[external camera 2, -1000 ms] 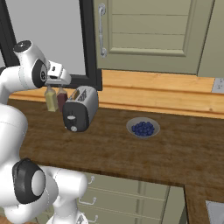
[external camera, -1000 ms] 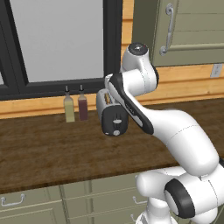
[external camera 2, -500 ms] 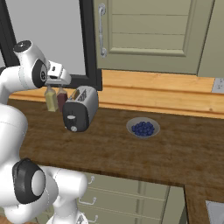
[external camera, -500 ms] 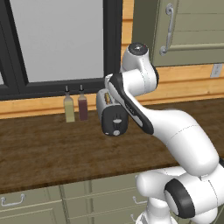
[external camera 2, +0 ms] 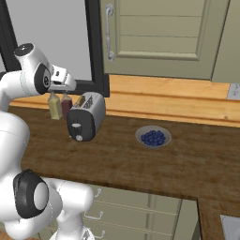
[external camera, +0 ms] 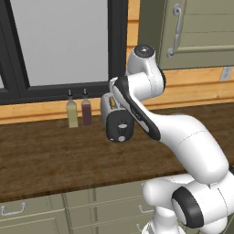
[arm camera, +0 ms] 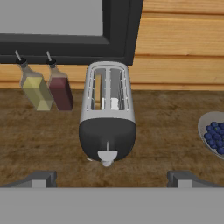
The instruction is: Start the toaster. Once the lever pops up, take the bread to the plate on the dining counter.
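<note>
We found the gripper (arm camera: 112,178) spread to its full width with nothing between the fingers, held above and short of the toaster (arm camera: 107,114). The toaster stood on the worktop (arm camera: 166,135) directly ahead of the hand, its black end face turned toward us. The lever (arm camera: 107,155) sat low on that face, centred between the fingertips but well beyond them. The bread (arm camera: 98,91) stood upright in the slot left of the hand's centre line, its top edge just visible.

We judged the lever small, stiff and spring-loaded, so it wants a firm downward push from one fingertip, not a pinch. The toaster looked light with a smooth metal shell, so it may slide or tip under an off-centre press. The slice should be light, rigid once toasted, and crumbly, best taken by its flat faces near the top edge with modest force. Two bottles (arm camera: 48,87) stood to the left and a bowl of blueberries (arm camera: 214,136) to the right, both clear of the approach.
</note>
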